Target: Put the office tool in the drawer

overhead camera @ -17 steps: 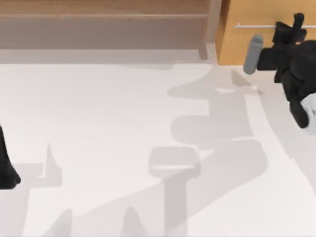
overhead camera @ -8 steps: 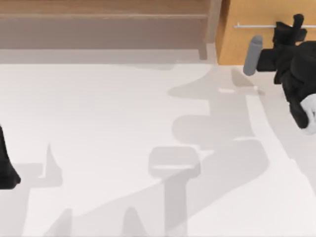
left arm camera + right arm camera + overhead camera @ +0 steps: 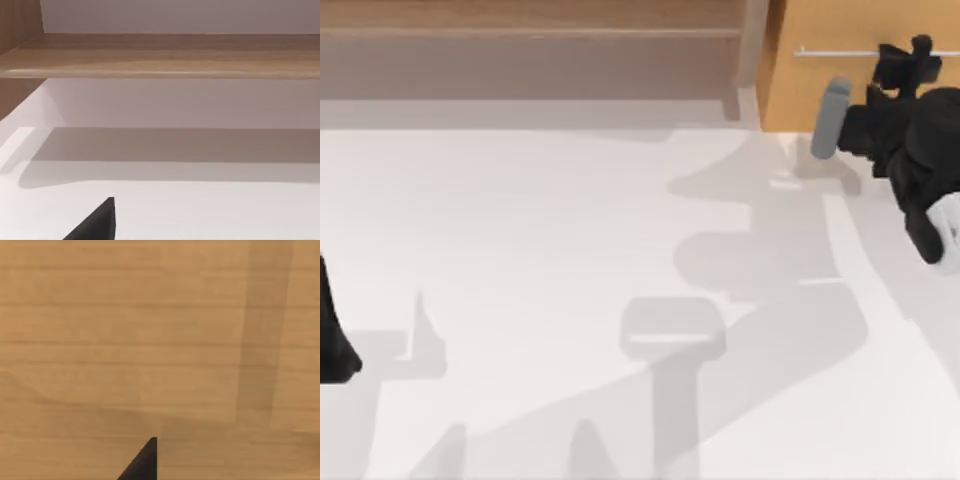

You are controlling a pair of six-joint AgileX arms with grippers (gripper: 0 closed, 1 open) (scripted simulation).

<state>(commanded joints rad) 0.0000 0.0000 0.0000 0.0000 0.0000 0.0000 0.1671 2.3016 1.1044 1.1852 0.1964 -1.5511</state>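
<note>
The drawer (image 3: 860,90) sits shut; my right hand (image 3: 905,60) reaches its handle (image 3: 835,52), grip unclear; left arm parked.

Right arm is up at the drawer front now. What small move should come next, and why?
Probably close the right gripper on the silver handle and pull. The drawer looks shut, its front flush, and the gripper sits right at the bar's end. The left arm stays parked at the table's left edge.

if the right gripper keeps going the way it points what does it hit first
Most likely the drawer front: the right gripper sits at its silver handle, and the right wrist view looks onto close tan wood. Depth is unclear.
</note>
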